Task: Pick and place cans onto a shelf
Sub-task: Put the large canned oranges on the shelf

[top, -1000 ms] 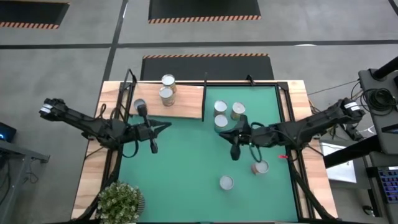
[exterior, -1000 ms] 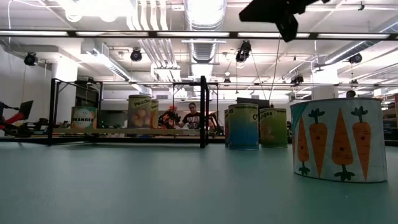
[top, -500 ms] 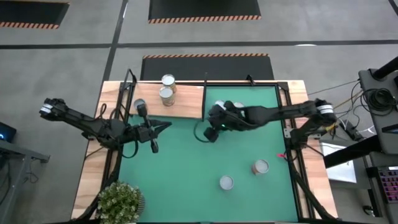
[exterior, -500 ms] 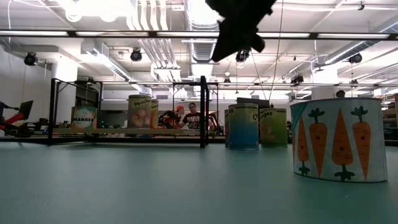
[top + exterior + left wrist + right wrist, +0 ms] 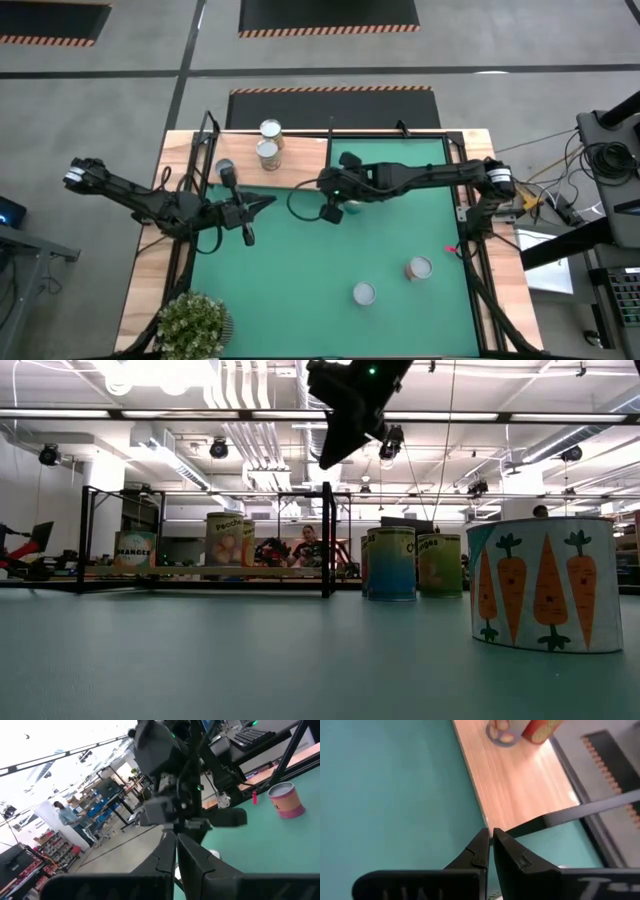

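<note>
Right gripper (image 5: pixel 331 212) pressed together and empty, raised above the green mat (image 5: pixel 300 270) beside the shelf's (image 5: pixel 300 165) near corner.

Left gripper (image 5: pixel 246 236) also pressed together, empty, waiting over the mat's left side. Two cans (image 5: pixel 268 143) stand on the shelf and a third (image 5: pixel 224 168) sits at its left edge; two more (image 5: pixel 364 293) stand on the mat toward the front right.

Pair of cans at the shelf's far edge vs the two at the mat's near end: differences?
The shelf pair stands on the wooden shelf, close together; the mat pair stands on the green mat, clearly apart. All four are upright with silvery tops.
</note>
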Available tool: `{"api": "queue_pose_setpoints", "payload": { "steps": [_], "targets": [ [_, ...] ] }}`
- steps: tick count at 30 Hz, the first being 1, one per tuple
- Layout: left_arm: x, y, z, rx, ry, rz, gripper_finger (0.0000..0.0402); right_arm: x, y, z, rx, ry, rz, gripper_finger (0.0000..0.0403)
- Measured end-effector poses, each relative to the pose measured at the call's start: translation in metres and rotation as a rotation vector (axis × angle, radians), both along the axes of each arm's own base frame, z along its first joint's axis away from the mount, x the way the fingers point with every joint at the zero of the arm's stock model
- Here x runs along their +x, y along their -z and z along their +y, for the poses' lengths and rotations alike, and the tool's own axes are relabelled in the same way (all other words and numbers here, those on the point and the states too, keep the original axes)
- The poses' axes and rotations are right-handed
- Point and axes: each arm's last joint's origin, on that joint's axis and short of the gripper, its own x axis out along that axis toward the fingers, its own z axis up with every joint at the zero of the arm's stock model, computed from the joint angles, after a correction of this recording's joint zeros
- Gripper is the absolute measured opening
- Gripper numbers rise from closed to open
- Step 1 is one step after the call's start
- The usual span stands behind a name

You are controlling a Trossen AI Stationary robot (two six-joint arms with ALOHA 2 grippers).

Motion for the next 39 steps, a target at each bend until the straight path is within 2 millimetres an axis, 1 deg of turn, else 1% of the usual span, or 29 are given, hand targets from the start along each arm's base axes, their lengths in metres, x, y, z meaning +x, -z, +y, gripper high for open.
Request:
{"api": "queue_pose_setpoints", "payload": {
  "steps": [5,7,10,13,18,23,25,29,31,33,39],
  "targets": [
    [0.000,0.000,0.000,-0.005,0.000,0.001,0.0000,-0.018,-0.011,0.002,0.019,-0.040,-0.022,0.0013],
    [0.000,0.000,0.000,-0.005,0.000,0.000,0.0000,-0.027,-0.011,0.002,0.032,-0.023,-0.032,0.0013],
    [0.000,0.000,0.000,-0.005,0.000,0.000,0.0000,-0.040,-0.007,-0.005,0.063,0.032,-0.064,0.0013],
    [0.000,0.000,0.000,-0.006,0.000,-0.001,0.0000,-0.051,0.002,-0.021,0.094,0.126,-0.085,0.0013],
    [0.000,0.000,0.000,-0.006,0.000,-0.002,0.0000,-0.070,0.019,-0.054,0.141,0.292,-0.034,0.0013],
    [0.000,0.000,0.000,-0.006,0.000,-0.001,0.0000,-0.093,0.024,-0.087,0.253,0.527,-0.020,0.0013],
    [0.000,0.000,0.000,-0.006,0.000,-0.001,0.0000,-0.102,0.024,-0.096,0.295,0.622,-0.027,0.0013],
    [0.000,0.000,0.000,-0.006,0.000,-0.001,0.0000,-0.114,0.026,-0.105,0.365,0.684,0.018,0.0018],
    [0.000,0.000,0.000,-0.006,0.000,0.000,0.0000,-0.117,0.028,-0.105,0.388,0.697,0.056,0.0034],
    [0.000,0.000,0.000,-0.006,0.000,0.000,0.0000,-0.118,0.030,-0.104,0.390,0.703,0.079,0.0058],
    [0.000,0.000,0.000,-0.006,0.000,0.000,0.0000,-0.122,0.031,-0.103,0.400,0.723,0.117,0.0165]
  ]
}}
